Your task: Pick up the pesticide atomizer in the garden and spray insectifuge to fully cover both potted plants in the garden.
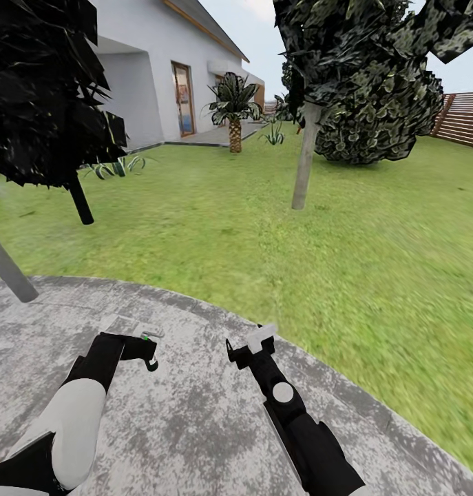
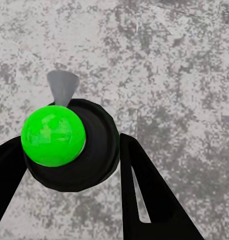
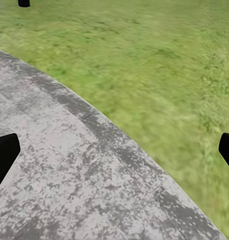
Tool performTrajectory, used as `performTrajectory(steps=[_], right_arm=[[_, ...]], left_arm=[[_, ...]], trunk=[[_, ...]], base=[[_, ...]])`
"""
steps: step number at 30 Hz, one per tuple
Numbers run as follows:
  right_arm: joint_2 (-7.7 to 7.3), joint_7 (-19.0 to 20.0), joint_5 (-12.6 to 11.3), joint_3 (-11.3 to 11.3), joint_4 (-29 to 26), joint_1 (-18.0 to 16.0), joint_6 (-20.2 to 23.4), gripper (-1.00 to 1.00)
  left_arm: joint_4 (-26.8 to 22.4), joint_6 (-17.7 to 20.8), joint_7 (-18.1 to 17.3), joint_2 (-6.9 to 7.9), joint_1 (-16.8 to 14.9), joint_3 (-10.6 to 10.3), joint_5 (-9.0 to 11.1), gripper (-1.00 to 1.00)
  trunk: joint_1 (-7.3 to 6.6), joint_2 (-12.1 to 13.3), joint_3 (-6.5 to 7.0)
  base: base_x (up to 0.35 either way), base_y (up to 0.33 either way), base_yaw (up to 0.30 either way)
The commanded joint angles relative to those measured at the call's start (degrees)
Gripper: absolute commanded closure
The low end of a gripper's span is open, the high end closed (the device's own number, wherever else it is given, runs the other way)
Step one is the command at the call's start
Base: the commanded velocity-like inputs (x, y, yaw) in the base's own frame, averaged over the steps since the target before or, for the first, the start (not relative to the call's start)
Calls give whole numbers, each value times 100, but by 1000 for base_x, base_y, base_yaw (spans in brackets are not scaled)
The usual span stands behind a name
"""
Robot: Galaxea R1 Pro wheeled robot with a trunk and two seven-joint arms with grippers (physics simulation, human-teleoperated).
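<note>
Head view looks out over a round grey stone patio to the lawn of the garden, with a white house at about 11 o'clock, a palm at 12 and a brown slatted fence at 2. The left pincer, low at 7 o'clock, is clamped on the pesticide atomizer: in the left wrist view the black fingers flank a dark round body topped by a bright green ball, with a pale nozzle pointing away over the stone. Carrying it low and level probably keeps it steady while the robot travels. The right pincer, at 6 o'clock, is empty with its tips well apart, likely just parked. Speckled low leaves near the house, at 10 o'clock, may be one of the potted plants; too small to be sure.
</note>
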Motion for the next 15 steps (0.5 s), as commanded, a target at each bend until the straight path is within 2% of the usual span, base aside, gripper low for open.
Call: performTrajectory(steps=[1, 7, 15], right_arm=[[0, -19, 60, 7, -8, -2, 42, -100], [0, -19, 60, 7, -8, -2, 42, -100], [0, -19, 60, 7, -8, -2, 42, -100]], left_arm=[[-9, 22, -42, -4, -7, 28, -24, 100], [-9, 24, -42, -4, -5, 30, -24, 100], [-9, 23, -42, -4, -5, 30, -24, 100]], trunk=[[-1, -2, -5], [-1, -2, -5], [-1, -2, -5]], base=[[30, 0, 0], [219, 0, 0], [77, 0, 0]])
